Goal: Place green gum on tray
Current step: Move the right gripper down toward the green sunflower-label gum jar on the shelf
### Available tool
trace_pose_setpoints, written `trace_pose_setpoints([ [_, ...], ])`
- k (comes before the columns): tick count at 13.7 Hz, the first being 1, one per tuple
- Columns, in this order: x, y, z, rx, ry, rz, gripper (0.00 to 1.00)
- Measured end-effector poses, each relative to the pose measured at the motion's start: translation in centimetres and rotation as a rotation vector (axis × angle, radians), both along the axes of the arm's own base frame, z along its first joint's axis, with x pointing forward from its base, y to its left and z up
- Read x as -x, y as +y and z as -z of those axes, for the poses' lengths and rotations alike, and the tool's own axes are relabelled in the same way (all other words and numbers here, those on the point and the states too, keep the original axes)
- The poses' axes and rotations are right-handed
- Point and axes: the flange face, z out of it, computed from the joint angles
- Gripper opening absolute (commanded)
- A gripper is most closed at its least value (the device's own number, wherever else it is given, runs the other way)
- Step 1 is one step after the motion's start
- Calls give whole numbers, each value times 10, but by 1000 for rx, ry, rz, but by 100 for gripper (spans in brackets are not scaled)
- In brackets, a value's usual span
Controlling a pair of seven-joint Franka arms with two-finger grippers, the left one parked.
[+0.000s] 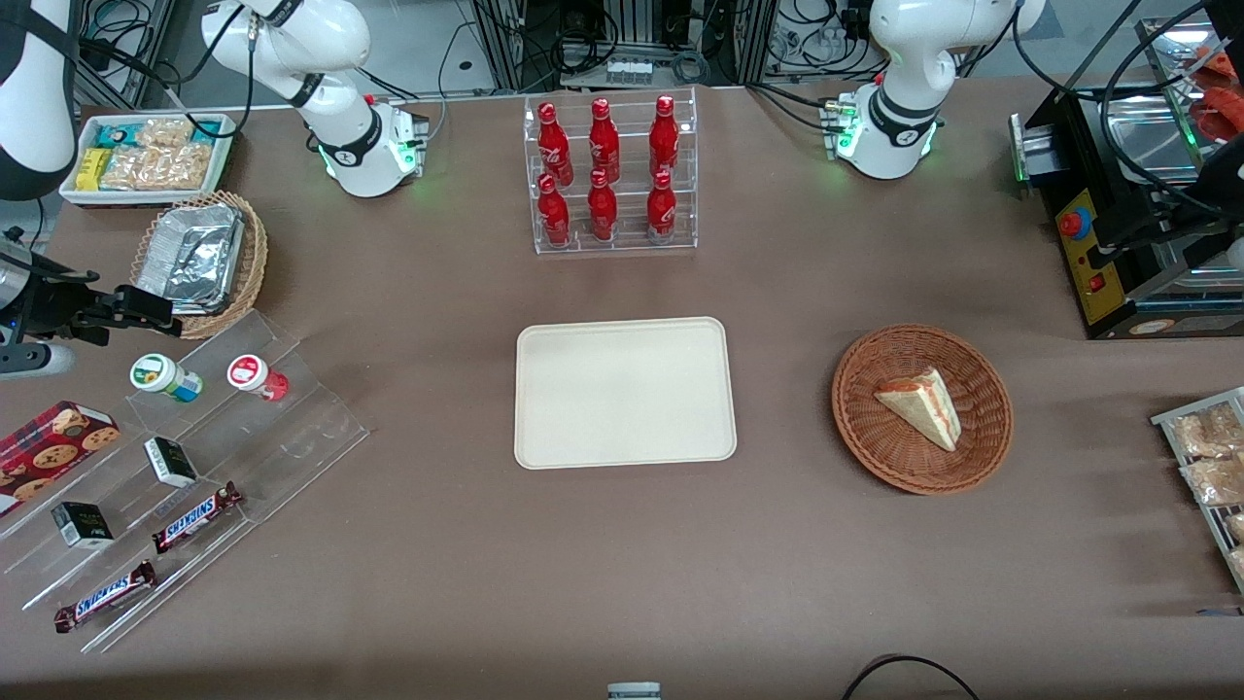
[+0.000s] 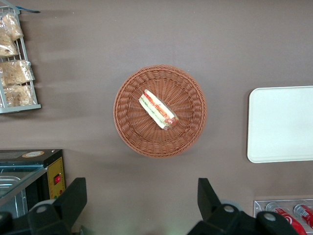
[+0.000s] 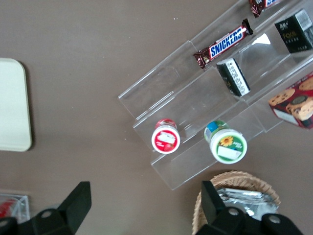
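The green gum (image 1: pixel 160 375) stands on the top step of a clear acrylic stand (image 1: pixel 194 457) toward the working arm's end of the table. It has a green-rimmed white lid and a teal base, and also shows in the right wrist view (image 3: pixel 226 143). A similar red-lidded bottle (image 1: pixel 255 375) stands beside it (image 3: pixel 166 137). My right gripper (image 1: pixel 155 313) hovers open and empty, a little farther from the front camera than the green gum; its fingers (image 3: pixel 78 200) are spread wide around bare table (image 3: pixel 145 203). The cream tray (image 1: pixel 624 392) lies empty mid-table (image 3: pixel 12 105).
A wicker basket with a foil tray (image 1: pixel 199 261) sits just beside the gripper. The stand also holds Snickers bars (image 1: pixel 194 518), small black boxes (image 1: pixel 170 461) and a cookie box (image 1: pixel 49 442). A rack of red bottles (image 1: pixel 607 175) and a sandwich basket (image 1: pixel 921 406) stand farther along.
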Motion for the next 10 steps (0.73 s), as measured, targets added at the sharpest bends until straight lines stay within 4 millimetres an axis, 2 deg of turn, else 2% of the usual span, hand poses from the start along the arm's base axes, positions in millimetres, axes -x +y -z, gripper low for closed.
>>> trace_pose_setpoints([
  [5, 9, -52, 37, -9, -59, -263, 100],
  [10, 22, -84, 91, 12, -118, -461, 100],
])
